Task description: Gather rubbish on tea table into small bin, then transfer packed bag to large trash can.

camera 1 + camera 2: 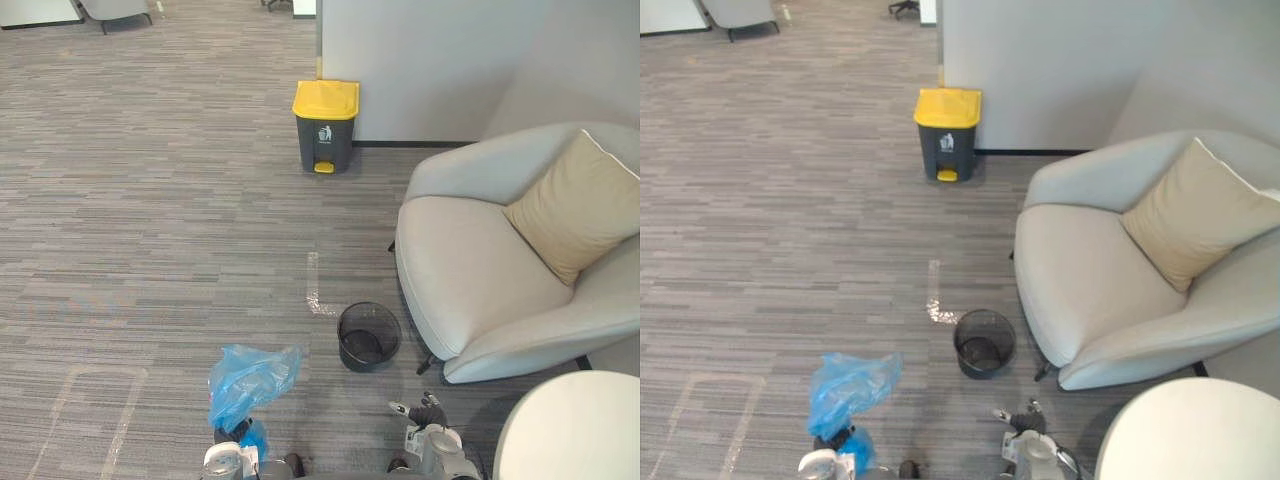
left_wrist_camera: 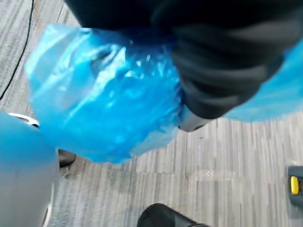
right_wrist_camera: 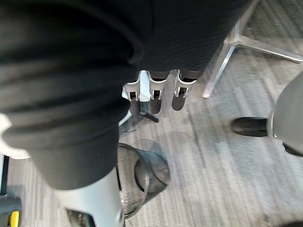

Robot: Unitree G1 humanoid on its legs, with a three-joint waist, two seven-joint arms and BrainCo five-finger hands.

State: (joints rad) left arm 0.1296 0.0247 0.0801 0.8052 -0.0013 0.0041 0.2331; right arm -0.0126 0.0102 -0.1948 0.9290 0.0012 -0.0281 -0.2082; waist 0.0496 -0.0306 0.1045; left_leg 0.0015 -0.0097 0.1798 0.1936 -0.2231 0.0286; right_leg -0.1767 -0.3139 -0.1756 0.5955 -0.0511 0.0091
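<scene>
Carpet [image 1: 150, 200] — blue bag [image 1: 250, 380] in left fingers [image 2: 191, 122]

A: What is covering the floor?
B: Grey striped carpet [image 1: 150, 200], with pale tape marks [image 1: 312, 285] crossing it.
A: And furniture?
B: A light grey armchair [image 1: 470, 290] is holding a beige cushion [image 1: 575, 205] by the white wall [image 1: 430, 60], a round white desk [image 1: 570, 430] sitting near.

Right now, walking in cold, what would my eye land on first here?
Most likely the bright blue bag, bunched in the robot's left hand low at the near edge of the scene. Next comes the yellow-lidded trash can, standing against the wall far ahead. Then the small black bin on the carpet, beside the pale armchair with its tan cushion.
</scene>
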